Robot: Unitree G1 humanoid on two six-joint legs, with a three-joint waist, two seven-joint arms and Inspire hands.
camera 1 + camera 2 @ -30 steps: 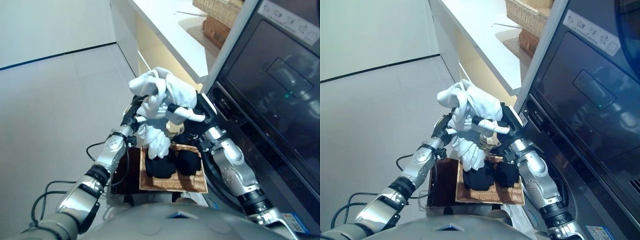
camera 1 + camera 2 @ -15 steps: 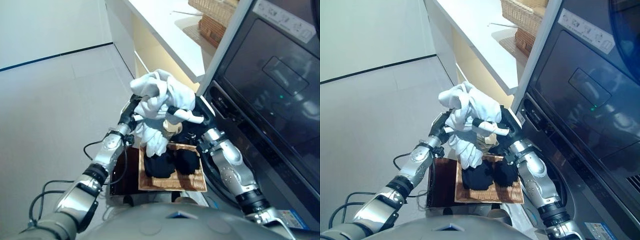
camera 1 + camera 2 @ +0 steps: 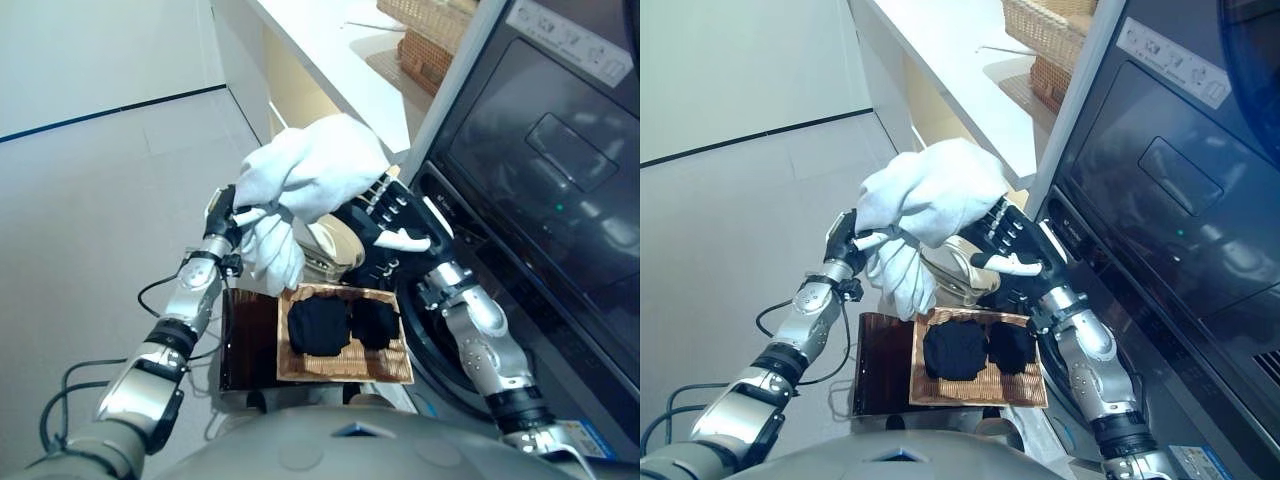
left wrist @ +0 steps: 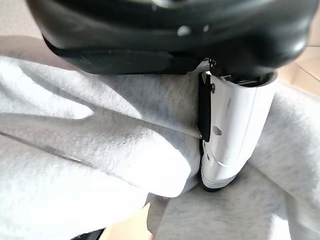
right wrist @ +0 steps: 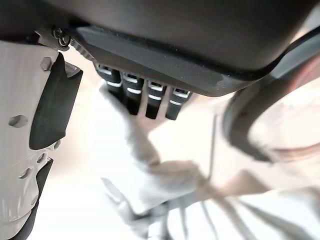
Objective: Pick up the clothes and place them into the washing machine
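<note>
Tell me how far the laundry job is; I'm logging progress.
Nothing shows inside the washing machine yet. In hand: the white garment, lifted beside the machine, the left hand gripping it and the right hand open under it. Left: two dark clothes on the woven tray.

Head stereo downward; wrist cameras close-up

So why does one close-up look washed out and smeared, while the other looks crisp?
In the right wrist view, bright light behind the right hand bleaches the background, and what lies past the fingers is blurred. In the left wrist view, the white garment sits close and unevenly lit, so its weave shows in the shaded parts, with hard-edged shadows beside glaring patches.
</note>
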